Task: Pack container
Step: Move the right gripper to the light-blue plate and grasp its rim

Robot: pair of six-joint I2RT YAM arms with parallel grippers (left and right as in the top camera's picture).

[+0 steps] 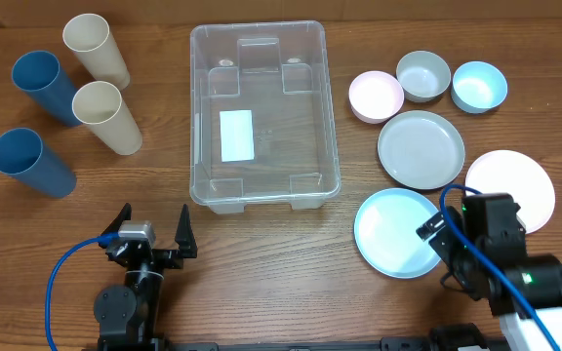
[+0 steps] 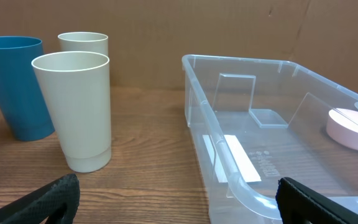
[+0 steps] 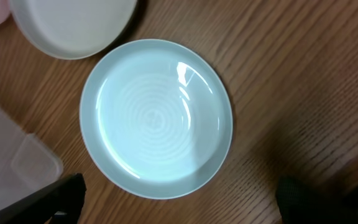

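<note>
The large clear plastic rectangular bin (image 1: 296,127) sits mid-table on the wooden table (image 1: 261,263), towards its far edge. The left tool (image 1: 154,219) hangs open near the near edge, gripping nothing. The right tool (image 3: 179,202), jaws wide apart and holding nothing, hovers over a pale blue round plate (image 3: 157,118) near the near right corner.

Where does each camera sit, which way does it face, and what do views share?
Overhead: above the table, looking straight down at the container, cups and plates; both arms show.
Left wrist: low, facing level across cups and container; left gripper open at bottom corners.
Right wrist: facing down on the light blue plate; right gripper open at bottom corners.
Shared: the container shows in all three.
</note>
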